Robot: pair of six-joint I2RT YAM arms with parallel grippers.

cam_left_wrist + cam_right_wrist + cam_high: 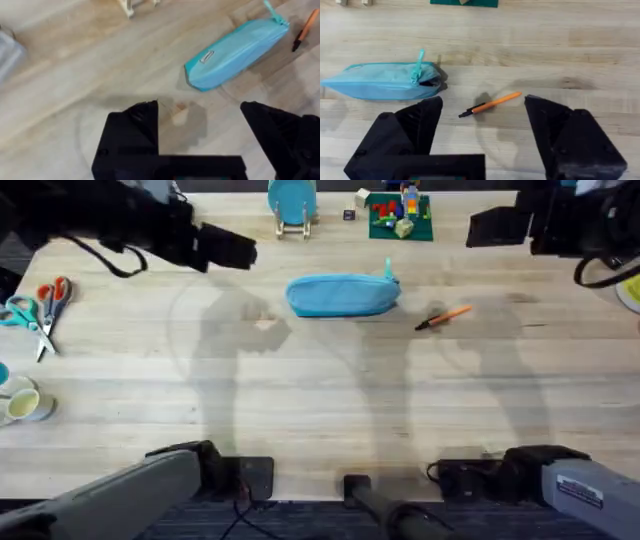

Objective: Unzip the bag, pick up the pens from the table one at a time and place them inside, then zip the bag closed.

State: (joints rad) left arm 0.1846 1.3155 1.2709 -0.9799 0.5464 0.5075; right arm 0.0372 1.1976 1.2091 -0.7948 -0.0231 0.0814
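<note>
- Black fingers of my right gripper (482, 130) stand wide apart and hold nothing; the orange pen (490, 105) lies on the table (580, 60) just ahead of the gap between them.
- My left gripper (200, 130) is also wide open and empty, with the light blue bag (235, 52) ahead and to one side.
- From above, the bag (343, 294) lies with its long axis across the table, the teal pull tab (389, 272) at the end toward the pen (444, 317).
- Its zipper looks only partly open, so I judge unzipping comes first.
- My right arm is nearer to the tab; my left can hold the far end.
- Bare wood surrounds both things, far from any edge.
</note>
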